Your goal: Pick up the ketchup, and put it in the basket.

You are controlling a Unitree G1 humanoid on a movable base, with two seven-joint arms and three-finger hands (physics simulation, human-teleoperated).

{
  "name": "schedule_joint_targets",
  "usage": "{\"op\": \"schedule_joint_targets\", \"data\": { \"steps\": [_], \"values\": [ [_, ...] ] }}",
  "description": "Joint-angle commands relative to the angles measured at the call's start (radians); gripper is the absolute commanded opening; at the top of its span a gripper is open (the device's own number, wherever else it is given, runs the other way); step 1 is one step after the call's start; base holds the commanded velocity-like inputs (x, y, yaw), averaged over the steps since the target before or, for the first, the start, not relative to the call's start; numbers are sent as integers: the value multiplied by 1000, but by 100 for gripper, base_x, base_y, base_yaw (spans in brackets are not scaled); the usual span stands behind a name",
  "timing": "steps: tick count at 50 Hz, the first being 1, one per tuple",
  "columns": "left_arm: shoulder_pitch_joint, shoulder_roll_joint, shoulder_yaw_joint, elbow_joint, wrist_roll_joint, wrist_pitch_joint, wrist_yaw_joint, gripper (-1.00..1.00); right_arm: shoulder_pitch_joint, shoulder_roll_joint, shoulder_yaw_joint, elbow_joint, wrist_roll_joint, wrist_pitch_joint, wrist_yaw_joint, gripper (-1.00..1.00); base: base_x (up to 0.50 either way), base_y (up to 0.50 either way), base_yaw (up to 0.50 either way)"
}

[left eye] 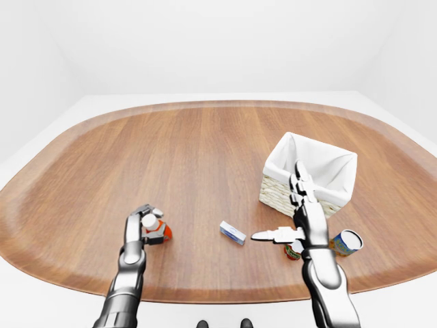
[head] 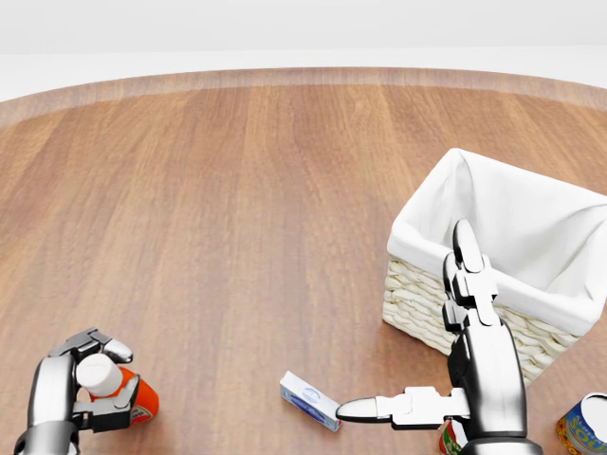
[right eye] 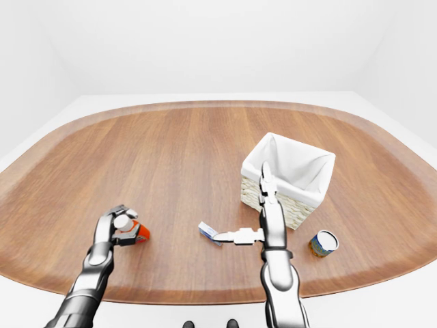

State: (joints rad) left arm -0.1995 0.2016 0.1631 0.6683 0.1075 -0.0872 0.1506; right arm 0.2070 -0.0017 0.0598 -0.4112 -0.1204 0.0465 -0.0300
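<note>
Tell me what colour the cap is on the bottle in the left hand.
White, on the red-orange ketchup bottle held by the left hand; head view shows it best.

My left hand (head: 71, 393), silver w/ black joints, wraps the ketchup (head: 119, 391): red-orange body, white cap. Table (left eye: 198, 143) is warm brown wood grain w/ a paler rim; basket (head: 503, 251) near its right edge is cream wicker w/ white cloth lining. Small box (head: 309, 400) is white & blue, can (left eye: 346, 242) blue/yellow w/ white top.

Arms: glossy silver-grey shells, dark joints.
Left hand (head: 81, 384): three segmented silver fingers, black knuckles.
Right hand (head: 446, 351): same build.
</note>
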Motion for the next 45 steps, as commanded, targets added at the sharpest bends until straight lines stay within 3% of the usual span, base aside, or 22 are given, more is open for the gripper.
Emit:
{"op": "schedule_joint_targets", "data": {
  "steps": [1, 10, 11, 12, 14, 15, 16, 17, 21, 23, 27, 34, 45],
  "values": [
    [70, -41, -3, -253, 14, 0, -32, -91, 2, 0, 2, -6, -2, 4, 1, 100, 0, 0, 0],
    [130, -91, -26, -584, 57, 5, -90, -93, 4, 0, 3, -6, -2, 2, 1, 100, 0, 0, 0],
    [133, -96, -28, -600, 61, 14, -95, -92, 4, 0, 4, -7, -3, 3, 1, 100, 0, 0, 0],
    [140, -104, -38, -643, 71, 42, -102, -92, 6, 0, 7, -7, -4, 1, 1, 100, 0, 0, 0],
    [140, -106, -37, -646, 73, 44, -104, -92, 6, 0, 7, -7, -4, 1, 1, 100, 0, 0, 0],
    [146, -120, -62, -700, 93, 82, -115, -92, 5, -1, 6, -4, -3, 0, 1, 100, 0, 0, 0],
    [149, -126, -71, -716, 104, 92, -117, -92, 6, -1, 6, -6, -3, 0, 2, 100, 0, 0, 0],
    [150, -129, -74, -720, 108, 91, -120, -91, 7, -1, 6, -9, -3, 1, 2, 100, 0, 0, 0],
    [151, -143, -97, -768, 132, 131, -133, -91, 8, -1, 3, -12, 0, 3, 4, 100, 0, 0, 0],
    [152, -147, -107, -778, 141, 135, -135, -91, 12, -3, 2, -16, 1, 0, 6, 100, 0, 0, 0],
    [155, -162, -135, -841, 161, 175, -149, -90, 14, -1, 1, -28, 3, 6, 8, 100, 0, 0, 0],
    [150, -191, -195, -951, 189, 175, -170, -90, 14, -1, -2, -33, 4, 9, 8, 100, 0, 0, 0],
    [169, -239, -346, -1120, 259, 175, -195, -90, 24, 0, -2, -51, 5, 11, 9, 100, 0, 0, 0]
  ]
}}
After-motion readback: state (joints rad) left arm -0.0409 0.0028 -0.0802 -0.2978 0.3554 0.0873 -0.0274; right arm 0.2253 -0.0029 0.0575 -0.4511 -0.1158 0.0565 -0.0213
